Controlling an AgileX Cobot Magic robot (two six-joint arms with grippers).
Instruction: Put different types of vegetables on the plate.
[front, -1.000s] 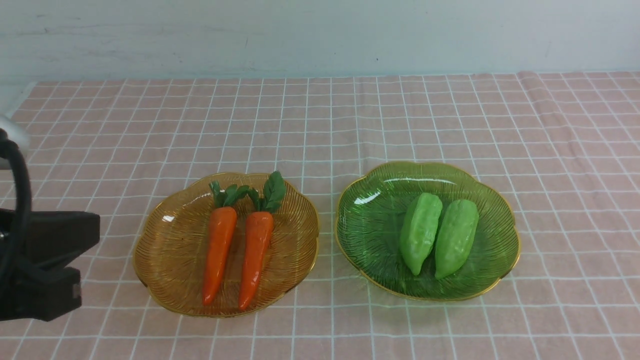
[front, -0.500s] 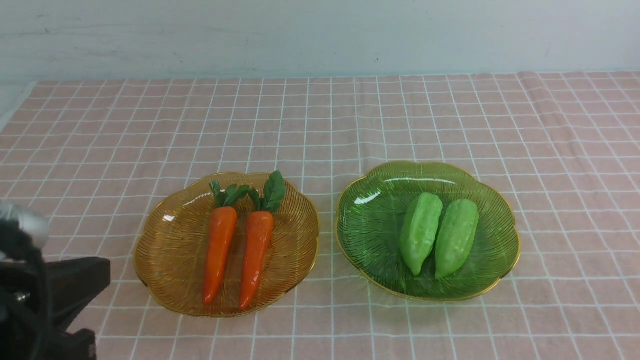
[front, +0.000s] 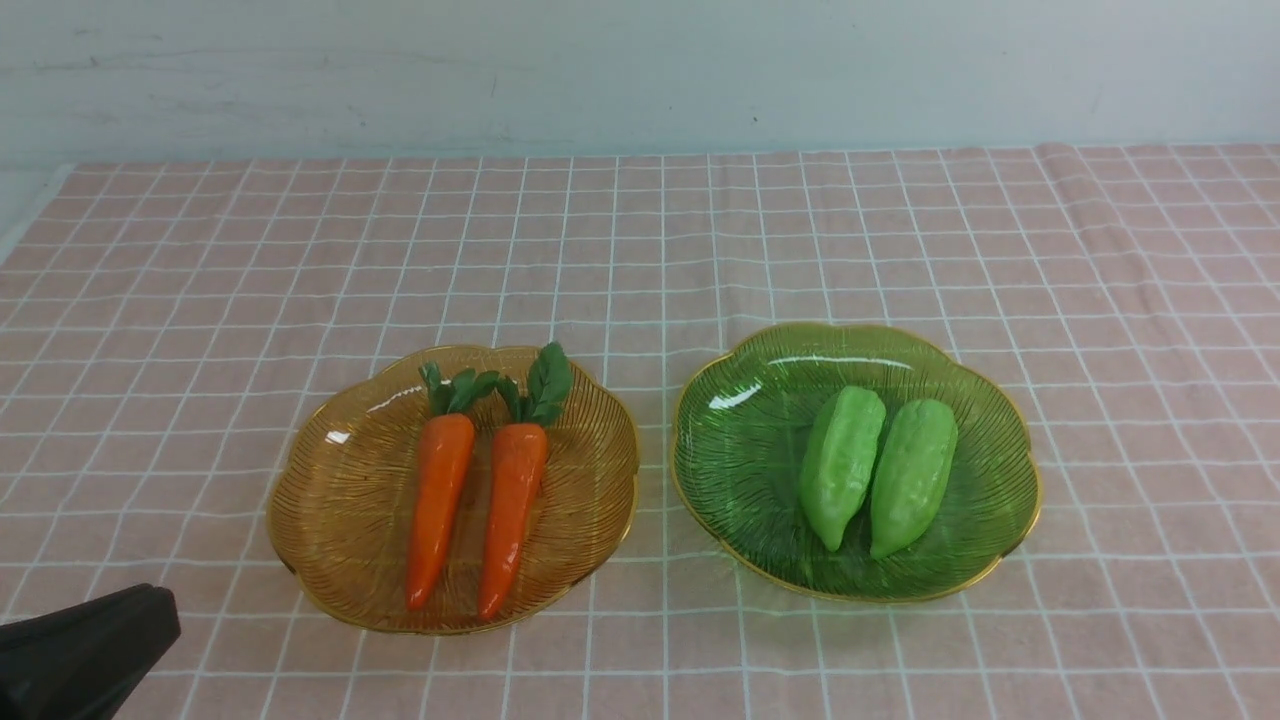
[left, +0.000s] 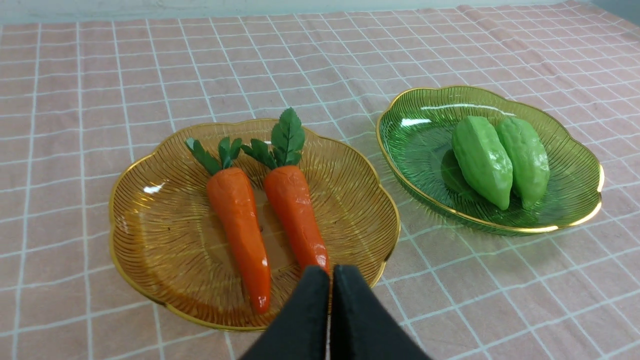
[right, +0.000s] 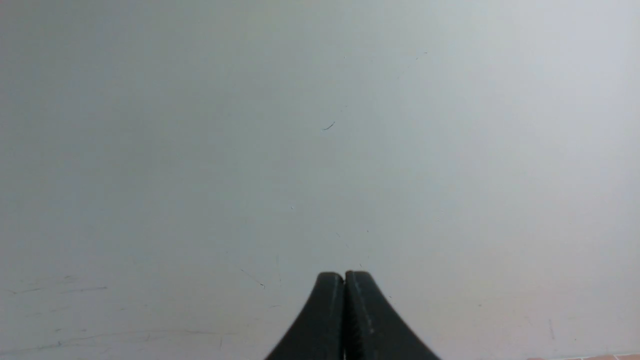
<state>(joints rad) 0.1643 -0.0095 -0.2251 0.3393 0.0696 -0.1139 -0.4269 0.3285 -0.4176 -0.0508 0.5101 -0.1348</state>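
Two orange carrots (front: 437, 508) (front: 511, 502) with green tops lie side by side on an amber glass plate (front: 340, 505). Two light green gourds (front: 840, 464) (front: 912, 474) lie together on a green glass plate (front: 745, 460) to the right. The left wrist view shows the same carrots (left: 240, 226) (left: 295, 216), the gourds (left: 482, 160) and both plates (left: 150, 240) (left: 415, 145). My left gripper (front: 150, 605) (left: 330, 272) is shut and empty, at the near left corner, short of the amber plate. My right gripper (right: 344, 276) is shut and empty, facing a bare wall.
A pink checked cloth (front: 640, 250) covers the table up to a pale wall (front: 640, 70) at the back. The right arm does not show in the front view.
My left arm has dropped down and back toward the near left corner; only the gripper's tip still shows in the front view. Carrots, gourds and plates have not moved.
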